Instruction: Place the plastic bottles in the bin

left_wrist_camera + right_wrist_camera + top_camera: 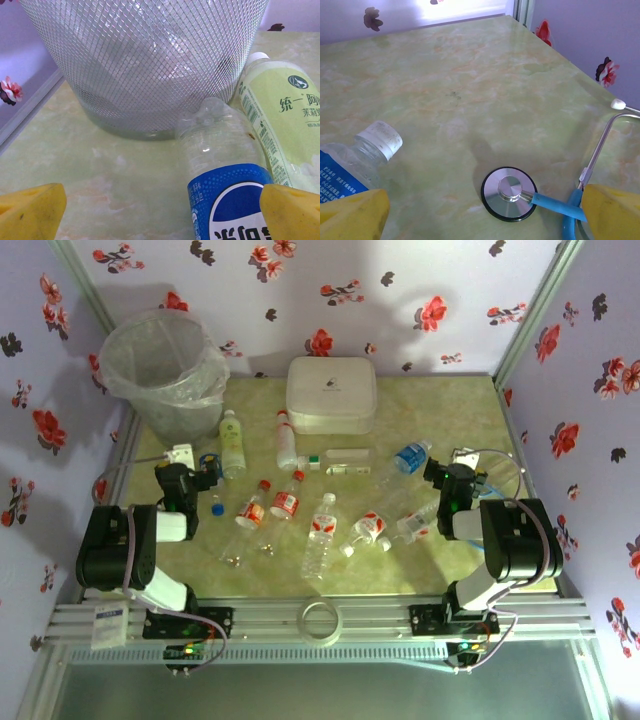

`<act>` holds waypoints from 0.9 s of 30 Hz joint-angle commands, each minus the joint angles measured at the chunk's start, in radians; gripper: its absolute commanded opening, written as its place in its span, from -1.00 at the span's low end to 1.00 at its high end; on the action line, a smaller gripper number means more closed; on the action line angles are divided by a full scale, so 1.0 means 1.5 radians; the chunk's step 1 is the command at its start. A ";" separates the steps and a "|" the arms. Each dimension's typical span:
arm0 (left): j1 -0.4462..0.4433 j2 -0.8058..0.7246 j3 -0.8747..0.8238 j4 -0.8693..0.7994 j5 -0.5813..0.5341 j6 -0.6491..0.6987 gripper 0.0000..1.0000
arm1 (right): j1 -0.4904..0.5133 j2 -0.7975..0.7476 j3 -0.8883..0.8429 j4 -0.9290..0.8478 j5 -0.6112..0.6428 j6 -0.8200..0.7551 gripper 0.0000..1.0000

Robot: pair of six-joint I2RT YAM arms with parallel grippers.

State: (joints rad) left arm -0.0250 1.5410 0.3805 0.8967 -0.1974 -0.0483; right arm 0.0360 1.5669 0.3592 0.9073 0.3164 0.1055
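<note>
Plastic bottles (319, 535) are lying scattered across the middle of the desk (400, 570), none held. The bin (185, 405) is sitting upper left in the top view and looks empty to me.

I'm judging this as the approach to a first pick. The left end effector (162, 200) is hovering with jaws wide apart and nothing clamped, over a blue-labelled bottle (225, 200) that is lying toward the right finger. The bin's mesh wall is filling the upper wrist frame just beyond it.

For the next move I'm thinking: centre on that bottle, drop, close on the body, then lift high enough to clear the rim.

The pale green bottle (280, 115) is lying right beside the target at the right edge, so it is risking a bump from the finger.

The right end effector (480, 210) is also spread and gripping nothing. Another blue-labelled bottle (350, 165) is sitting lower left, touching or near its finger. A stethoscope (510, 194) is lying lower right, a snag risk.

The white box (331, 393) is sitting top centre and the tape roll (320, 621) bottom centre, both out of my path.
</note>
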 commanded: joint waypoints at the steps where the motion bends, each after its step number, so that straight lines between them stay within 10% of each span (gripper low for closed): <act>1: 0.006 0.004 0.005 0.005 0.005 0.007 1.00 | -0.004 -0.006 0.010 0.002 -0.002 0.009 0.99; 7: 0.003 -0.083 0.016 -0.080 0.000 0.007 0.99 | 0.000 -0.101 0.019 -0.095 0.033 0.008 0.99; 17: -0.068 -0.337 0.189 -0.600 -0.028 -0.181 0.99 | -0.005 -0.343 0.296 -0.944 0.035 0.297 0.99; 27: -0.244 -0.330 0.325 -0.827 0.107 -0.238 0.97 | -0.006 -0.461 0.222 -1.072 -0.111 0.477 0.88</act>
State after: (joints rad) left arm -0.3458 1.0229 0.8238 -0.2035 -0.1101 -0.3607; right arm 0.0322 0.8577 0.7303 -0.6067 0.2428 0.7101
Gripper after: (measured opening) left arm 0.984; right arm 0.939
